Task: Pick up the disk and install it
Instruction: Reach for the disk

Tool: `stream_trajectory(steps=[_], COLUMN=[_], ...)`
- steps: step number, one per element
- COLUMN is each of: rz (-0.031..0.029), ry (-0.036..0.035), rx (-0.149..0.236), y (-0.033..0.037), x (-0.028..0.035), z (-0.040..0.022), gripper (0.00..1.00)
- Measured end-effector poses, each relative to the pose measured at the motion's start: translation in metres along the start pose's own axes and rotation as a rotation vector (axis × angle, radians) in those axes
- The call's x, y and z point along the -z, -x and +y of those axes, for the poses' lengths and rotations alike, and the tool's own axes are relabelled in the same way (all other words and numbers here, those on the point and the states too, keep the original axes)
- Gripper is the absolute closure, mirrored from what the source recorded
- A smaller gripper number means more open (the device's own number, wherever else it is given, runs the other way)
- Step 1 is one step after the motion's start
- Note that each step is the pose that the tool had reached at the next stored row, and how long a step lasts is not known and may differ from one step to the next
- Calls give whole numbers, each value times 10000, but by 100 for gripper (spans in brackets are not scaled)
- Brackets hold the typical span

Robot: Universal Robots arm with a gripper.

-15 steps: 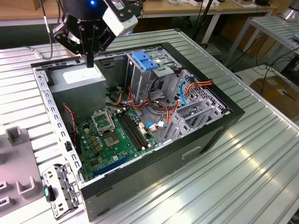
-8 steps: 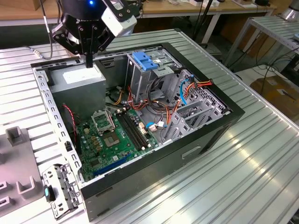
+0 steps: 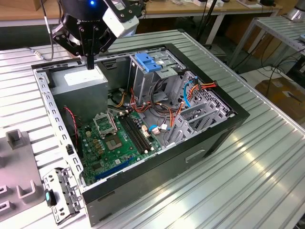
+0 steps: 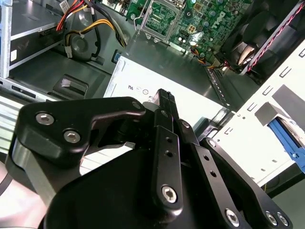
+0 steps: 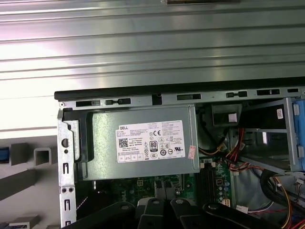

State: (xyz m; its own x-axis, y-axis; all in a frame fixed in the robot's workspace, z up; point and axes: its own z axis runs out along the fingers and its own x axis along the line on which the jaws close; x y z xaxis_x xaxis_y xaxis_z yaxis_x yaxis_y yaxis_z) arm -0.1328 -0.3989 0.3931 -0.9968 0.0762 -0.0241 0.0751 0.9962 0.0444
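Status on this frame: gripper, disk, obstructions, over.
Gripper shut, holding nothing. Tip over power supply inside open computer case. Disk not in grip. Cables crowd the drive cage.

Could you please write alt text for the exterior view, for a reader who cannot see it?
The shut gripper hangs over the grey power supply in a corner of an open computer case lying on a metal table. Inside are a green motherboard, coloured cables and a blue-topped drive cage.

Open computer case (image 3: 200,153), green motherboard (image 3: 96,147), power supply (image 5: 143,143)
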Motion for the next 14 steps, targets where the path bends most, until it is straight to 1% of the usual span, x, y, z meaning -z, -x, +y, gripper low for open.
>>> stream_trajectory(steps=[14], rz=[4], ry=[-1], rx=[0], y=[-37], x=[0], z=[-3], gripper=[89])
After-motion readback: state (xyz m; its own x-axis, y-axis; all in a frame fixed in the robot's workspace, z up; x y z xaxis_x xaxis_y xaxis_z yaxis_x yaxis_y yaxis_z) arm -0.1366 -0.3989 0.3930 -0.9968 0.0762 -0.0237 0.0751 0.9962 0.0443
